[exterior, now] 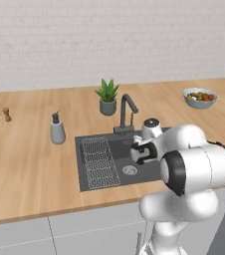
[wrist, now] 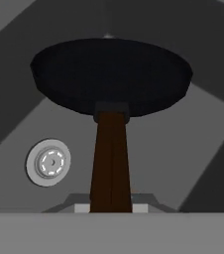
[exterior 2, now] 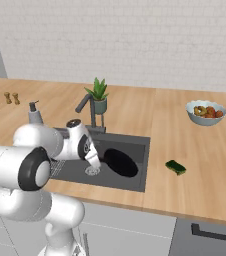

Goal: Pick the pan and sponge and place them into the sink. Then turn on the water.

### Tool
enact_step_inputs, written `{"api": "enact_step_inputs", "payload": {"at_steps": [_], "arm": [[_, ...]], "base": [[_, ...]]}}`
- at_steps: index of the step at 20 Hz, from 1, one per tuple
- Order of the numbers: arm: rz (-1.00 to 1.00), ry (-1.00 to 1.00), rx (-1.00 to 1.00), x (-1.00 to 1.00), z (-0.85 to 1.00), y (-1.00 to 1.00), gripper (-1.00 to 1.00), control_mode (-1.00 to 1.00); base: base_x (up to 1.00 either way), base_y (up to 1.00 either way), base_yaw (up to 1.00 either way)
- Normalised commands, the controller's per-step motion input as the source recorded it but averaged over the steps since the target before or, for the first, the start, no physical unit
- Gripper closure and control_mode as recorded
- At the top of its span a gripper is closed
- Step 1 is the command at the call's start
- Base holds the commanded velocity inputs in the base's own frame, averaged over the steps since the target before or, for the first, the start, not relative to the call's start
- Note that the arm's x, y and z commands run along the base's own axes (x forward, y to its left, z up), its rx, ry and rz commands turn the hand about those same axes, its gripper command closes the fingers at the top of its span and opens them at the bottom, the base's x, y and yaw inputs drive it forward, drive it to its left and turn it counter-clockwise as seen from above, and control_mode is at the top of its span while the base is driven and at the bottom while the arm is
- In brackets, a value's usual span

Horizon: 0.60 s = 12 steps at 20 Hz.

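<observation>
Left base view: the arm reaches over the sink (exterior: pixel 97 144), sunk near the counter's (exterior: pixel 25 164) front edge. Right base view: the pan (exterior 2: pixel 121 162) sits inside the basin; the sponge (exterior 2: pixel 175 167) lies on the counter right of it. Hand view: the pincer (wrist: pixel 111 206) is clenched on the pan's handle (wrist: pixel 111 163), beside the drain (wrist: pixel 48 162).

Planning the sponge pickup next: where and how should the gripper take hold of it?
The sponge lies flat on the counter, right of the sink, apart from the fruit bowl. Probably best to come straight down from above and close the fingers across its narrower sides; it is a low block with bare counter around it.
</observation>
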Motion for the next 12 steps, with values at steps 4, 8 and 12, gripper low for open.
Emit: {"api": "enact_step_inputs", "payload": {"at_steps": [4,8,12], "arm": [[-0.01,-0.01,0.11,0.08,-0.41,0.00,1.00,-1.00],[0.00,-0.06,0.08,0.12,-0.16,0.00,1.00,-1.00],[0.00,-0.04,0.09,0.21,-0.13,-0.01,1.00,-1.00]], "base": [[0.00,0.00,0.00],[0.00,0.00,0.00],[0.00,0.00,0.00]]}}
